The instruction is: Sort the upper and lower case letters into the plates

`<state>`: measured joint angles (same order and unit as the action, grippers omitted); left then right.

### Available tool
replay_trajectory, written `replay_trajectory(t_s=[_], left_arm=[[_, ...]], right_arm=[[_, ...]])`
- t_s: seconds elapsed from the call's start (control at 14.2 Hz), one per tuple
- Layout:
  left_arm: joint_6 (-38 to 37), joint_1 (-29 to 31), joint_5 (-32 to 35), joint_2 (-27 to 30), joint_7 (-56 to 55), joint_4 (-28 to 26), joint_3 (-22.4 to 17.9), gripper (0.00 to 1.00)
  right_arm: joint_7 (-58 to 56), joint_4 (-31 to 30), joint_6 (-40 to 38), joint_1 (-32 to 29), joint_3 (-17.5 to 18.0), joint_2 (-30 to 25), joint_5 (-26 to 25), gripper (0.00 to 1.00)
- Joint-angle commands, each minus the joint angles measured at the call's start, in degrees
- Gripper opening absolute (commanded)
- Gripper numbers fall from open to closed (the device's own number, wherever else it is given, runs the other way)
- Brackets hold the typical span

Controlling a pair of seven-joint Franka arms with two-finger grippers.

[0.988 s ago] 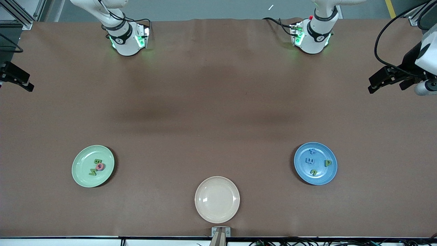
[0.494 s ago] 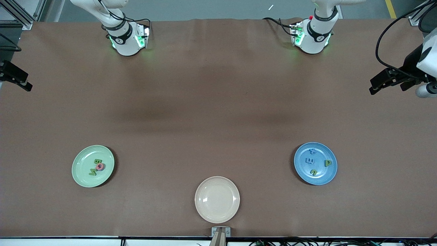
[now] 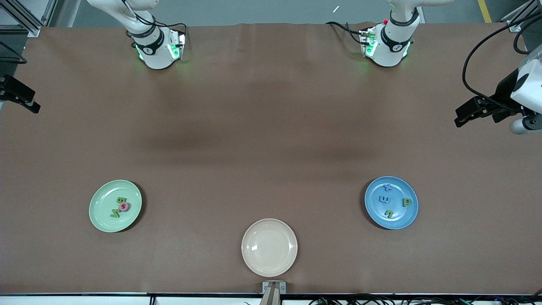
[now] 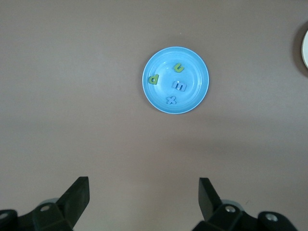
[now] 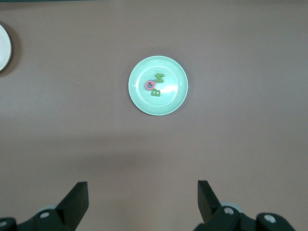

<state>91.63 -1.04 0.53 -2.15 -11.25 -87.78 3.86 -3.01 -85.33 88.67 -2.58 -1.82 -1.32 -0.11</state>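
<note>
letters [image 3: 120,206] lie sorted already, by the look of it: three on the pale green plate [image 3: 101,212], where a green b and a green m sit touching a round red piece, and four on the blue plate [image 3: 374,212], two green and two blue, set a little apart from each other. the green plate rests toward the right arm's end of the counter [image 3: 271,140], the blue plate toward the left arm's end, and a cream plate [image 3: 269,247] with nothing on it lies between them, nearer the front camera. no letter shows on the bare counter. the left gripper [image 4: 144,202] hangs high with its jaws spread wide and holding nothing, looking down on the blue plate [image 4: 192,62]; the right gripper [image 5: 143,202] is released too, empty, high above the green plate [image 5: 173,101]. the right arm appears to be waiting at the counter's end, while the left arm is sinking slowly. the letters look small, light and stiff, likely to skid on the glossy plates, so any further pick would call for a straight-down pinch across a letter's flat sides. the three clustered pieces on the green plate would be awkward to part without nudging a neighbour. the plates look slick and breakable.
</note>
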Motion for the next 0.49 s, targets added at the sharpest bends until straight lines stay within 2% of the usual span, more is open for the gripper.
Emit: replay_trajectory(t_s=[0.0, 0.42], left_arm=[[-0.3, -0.4, -0.2, -0.4, 1.3, 1.2, 0.2, 1.00], [-0.8, 0.1, 0.0, 0.0, 1.1, 1.3, 0.6, 1.00]], right_arm=[[0.5, -0.5, 0.1, -0.9, 0.8, -0.8, 0.4, 1.00], [0.9, 0.4, 0.5, -1.1, 0.7, -0.8, 0.4, 1.00]])
